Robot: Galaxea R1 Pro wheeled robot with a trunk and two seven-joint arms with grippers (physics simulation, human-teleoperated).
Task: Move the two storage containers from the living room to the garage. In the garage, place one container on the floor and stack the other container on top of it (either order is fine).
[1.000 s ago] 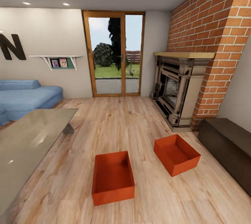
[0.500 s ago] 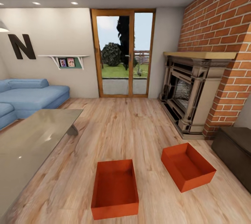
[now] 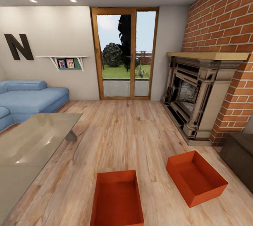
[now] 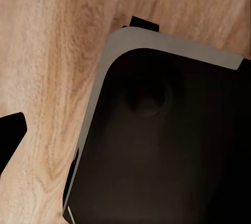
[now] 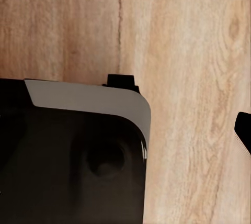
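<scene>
Facing the living room's wood floor, the robot looks over a scene ordered by bulk: a brick fireplace wall on the right, a glass door at the far end, a blue sofa at far left under a black letter N, and a glass-topped table at near left. A dark cabinet sits at the near right edge. The two storage containers rest open-side up on the planks: the near container lies straight ahead at the bottom of the head view, while the right container sits turned at an angle, near it but apart, toward the cabinet. Both wrist cameras look down on wood grain and a dark, grey-edged part of the robot's own body; a dark tip shows at each picture's edge, but whether either gripper is open or closed cannot be told. Judging by this, the task is at its approach stage, with neither container picked up. The next move likely calls for closing in on the near container and bringing the arms down to its walls.
</scene>
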